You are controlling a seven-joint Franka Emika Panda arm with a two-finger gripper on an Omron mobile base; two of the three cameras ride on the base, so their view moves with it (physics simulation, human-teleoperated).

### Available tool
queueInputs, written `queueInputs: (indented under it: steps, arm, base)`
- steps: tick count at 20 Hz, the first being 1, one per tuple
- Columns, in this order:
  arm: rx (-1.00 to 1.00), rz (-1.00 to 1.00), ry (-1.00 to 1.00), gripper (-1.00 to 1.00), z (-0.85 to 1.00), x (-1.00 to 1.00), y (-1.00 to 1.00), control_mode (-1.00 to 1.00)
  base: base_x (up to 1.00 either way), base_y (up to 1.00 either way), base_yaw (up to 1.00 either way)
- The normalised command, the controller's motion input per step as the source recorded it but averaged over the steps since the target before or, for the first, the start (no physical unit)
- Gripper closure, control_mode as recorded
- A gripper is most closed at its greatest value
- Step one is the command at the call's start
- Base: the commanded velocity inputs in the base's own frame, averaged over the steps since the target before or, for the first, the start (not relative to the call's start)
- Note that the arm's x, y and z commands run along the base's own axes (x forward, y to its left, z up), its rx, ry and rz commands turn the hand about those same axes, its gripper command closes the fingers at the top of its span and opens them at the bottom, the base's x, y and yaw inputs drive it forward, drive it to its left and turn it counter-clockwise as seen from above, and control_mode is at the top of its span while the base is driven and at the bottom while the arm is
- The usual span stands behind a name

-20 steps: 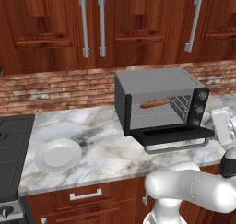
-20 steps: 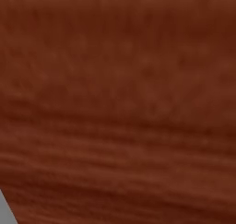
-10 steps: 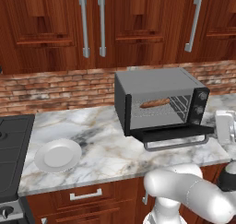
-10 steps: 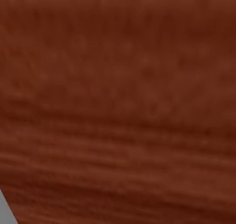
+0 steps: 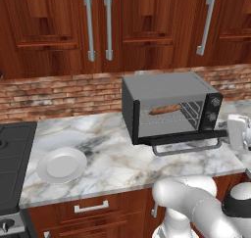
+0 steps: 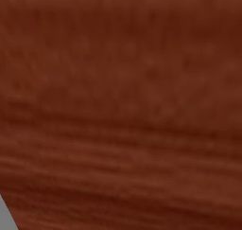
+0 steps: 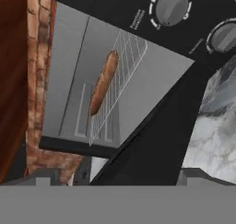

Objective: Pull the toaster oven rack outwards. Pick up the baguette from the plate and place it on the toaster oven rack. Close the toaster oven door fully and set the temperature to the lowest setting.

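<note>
The toaster oven (image 5: 166, 92) stands on the marble counter (image 5: 112, 154) with its door (image 5: 184, 138) partly raised and the silver handle (image 5: 186, 149) at the front. Inside, the baguette (image 5: 164, 109) lies on the wire rack (image 5: 188, 115). The white plate (image 5: 61, 164) sits bare at the counter's left. My gripper (image 5: 230, 134) hovers open at the door's right end, holding nothing. In the hand view the gripper (image 7: 122, 177) faces the dark door (image 7: 156, 140), with the baguette (image 7: 102, 84) on the rack (image 7: 124, 66) beyond and two knobs (image 7: 171, 7) above.
A black stovetop (image 5: 12, 154) borders the counter on the left. Wooden wall cabinets (image 5: 98, 26) hang above a brick backsplash (image 5: 59, 95). Drawers (image 5: 90, 207) sit under the counter edge. A brown wooden surface (image 6: 121, 106) lies close before the right base camera.
My hand has risen slightly at the door's right end, lifting the door, and the arm's lower links have shifted. The oven, baguette and plate have stayed put.
</note>
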Motion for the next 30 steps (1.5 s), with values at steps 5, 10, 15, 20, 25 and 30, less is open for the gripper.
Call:
queueInputs:
  steps: [5,10,15,20,25,30]
  arm:
    - [-0.07,-0.20,0.00,-1.00,0.00,0.74,0.54,-1.00]
    - [-0.06,-0.19,0.00,-1.00,0.00,0.74,0.51,-1.00]
    - [-0.01,-0.16,0.00,-1.00,0.00,0.56,0.30,-1.00]
    - [0.00,-0.14,-0.01,-1.00,0.00,0.48,0.26,-1.00]
    - [0.00,-0.12,-0.03,-1.00,0.00,0.19,0.14,-1.00]
    - [0.00,-0.10,-0.04,-1.00,0.00,0.43,0.07,-1.00]
  base:
    - [0.00,0.00,0.00]
    - [0.00,0.00,0.00]
    - [0.00,0.00,0.00]
    - [0.00,0.00,0.00]
    - [0.00,0.00,0.00]
    - [0.00,0.00,0.00]
